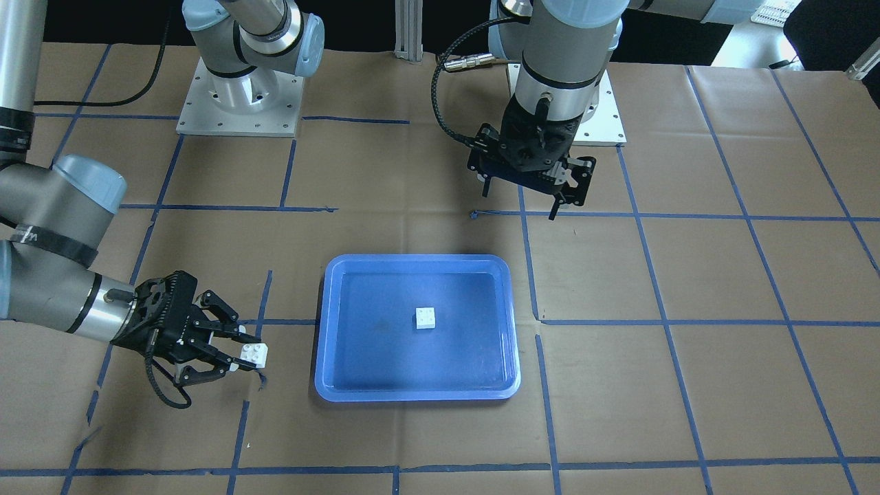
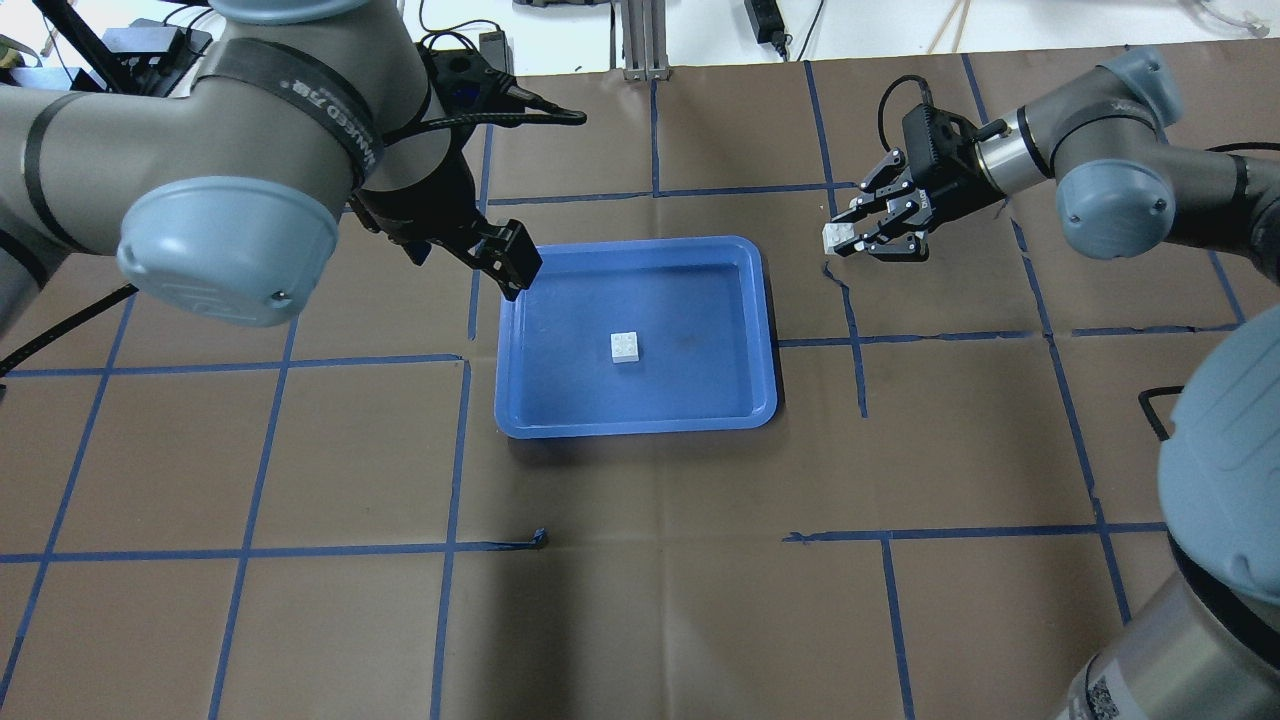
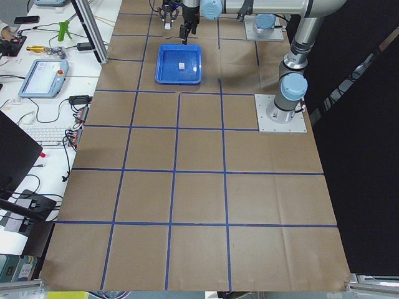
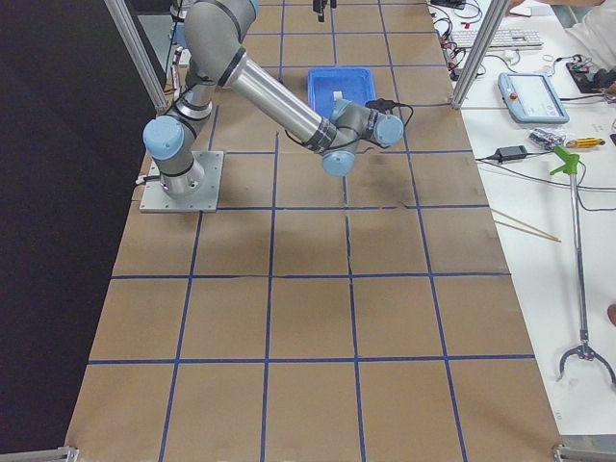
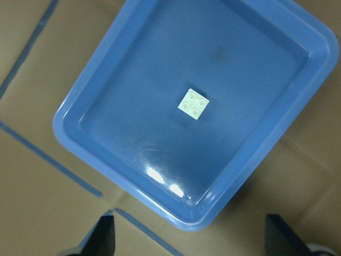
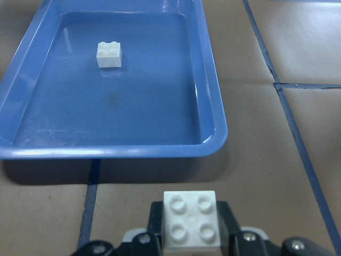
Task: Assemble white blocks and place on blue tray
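The blue tray lies in the middle of the table. One white block sits studs up near its centre, also seen in the front view, the left wrist view and the right wrist view. My right gripper is shut on the second white block, studs up, just off the tray's right side; the block also shows in the right wrist view. My left gripper is open and empty, hovering over the tray's near left corner.
Brown paper with a blue tape grid covers the table. The two arm base plates stand at the robot's edge. A desk with a keyboard, a tablet and tools runs along the far side.
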`<act>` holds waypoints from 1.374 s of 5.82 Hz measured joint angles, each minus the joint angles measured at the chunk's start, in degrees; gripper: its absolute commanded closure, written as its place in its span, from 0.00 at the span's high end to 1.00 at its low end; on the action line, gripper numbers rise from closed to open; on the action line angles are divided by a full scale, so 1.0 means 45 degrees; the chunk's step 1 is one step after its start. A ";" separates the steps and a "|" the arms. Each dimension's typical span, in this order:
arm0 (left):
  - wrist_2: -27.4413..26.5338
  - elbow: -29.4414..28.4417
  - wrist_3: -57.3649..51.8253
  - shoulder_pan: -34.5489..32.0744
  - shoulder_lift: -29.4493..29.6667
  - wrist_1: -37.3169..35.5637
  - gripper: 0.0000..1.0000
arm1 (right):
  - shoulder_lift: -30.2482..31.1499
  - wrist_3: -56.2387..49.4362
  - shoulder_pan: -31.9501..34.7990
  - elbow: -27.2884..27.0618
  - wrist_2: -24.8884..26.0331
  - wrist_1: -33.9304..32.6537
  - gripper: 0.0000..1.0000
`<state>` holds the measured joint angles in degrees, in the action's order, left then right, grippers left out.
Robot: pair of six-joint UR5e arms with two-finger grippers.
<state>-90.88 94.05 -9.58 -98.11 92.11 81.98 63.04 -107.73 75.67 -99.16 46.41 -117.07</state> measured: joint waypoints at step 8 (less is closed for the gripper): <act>0.0079 -0.1735 0.1568 0.1587 -0.0509 0.3563 0.99 | -0.1036 0.6930 0.4081 -0.3281 0.0050 -0.9590 0.25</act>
<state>-90.52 86.24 -2.52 -90.97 89.82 98.01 58.38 -76.55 94.03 -113.93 46.64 -160.23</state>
